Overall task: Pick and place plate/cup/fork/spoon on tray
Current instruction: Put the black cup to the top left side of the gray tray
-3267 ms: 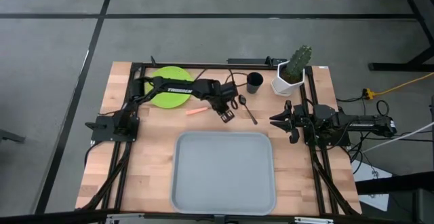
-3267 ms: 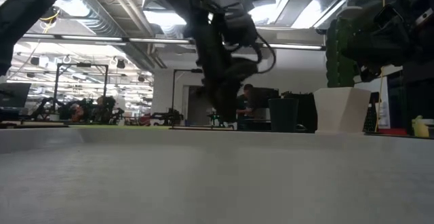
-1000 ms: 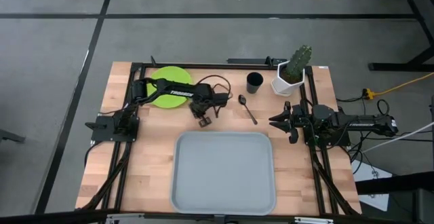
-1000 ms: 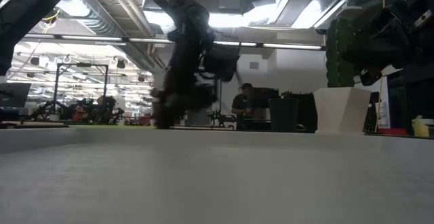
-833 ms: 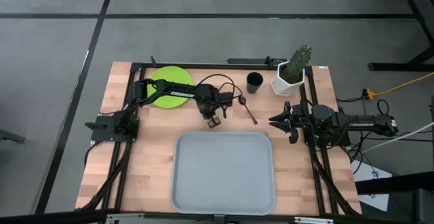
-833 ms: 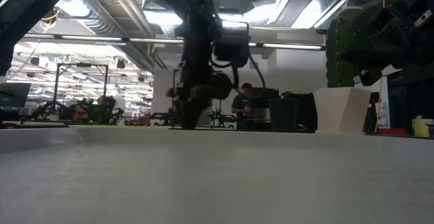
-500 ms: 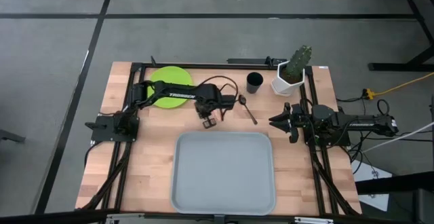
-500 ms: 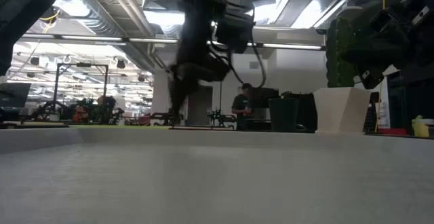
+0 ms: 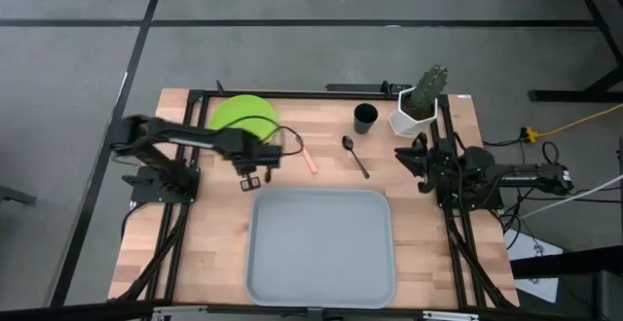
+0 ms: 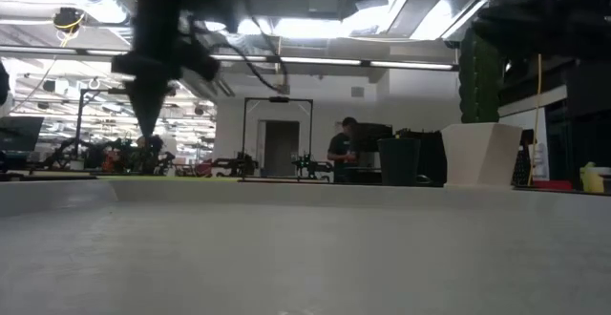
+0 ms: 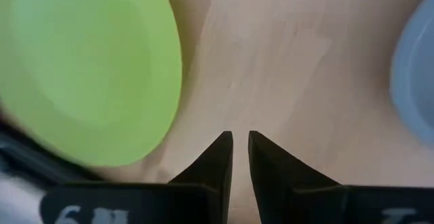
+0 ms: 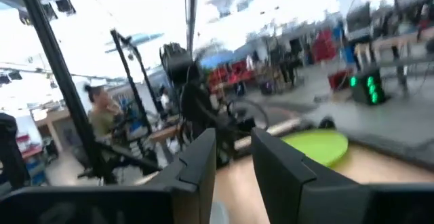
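The lime-green plate lies flat at the table's far left and fills part of the left wrist view. The orange-handled fork lies slantwise on the wood, right of the plate. The dark spoon lies right of the fork. The black cup stands at the far edge. The grey-blue tray lies near the front. My left gripper is slightly open and empty above bare wood between plate and tray, pointing down. My right gripper is moving at the table's right, its fingers a little apart.
A white pot with a green cactus stands at the far right, beside the cup. Black frame rails run along the table's left and right edges. Bare wood lies between the tray's far rim and the fork and spoon. A person shows in the room behind.
My left gripper has swung from above the fork's place toward the table's left edge and now hangs between plate and tray. The fork now lies farther right and slanted, where 3.3 s ago it lay nearly level. My right gripper has shifted slightly toward the far edge.
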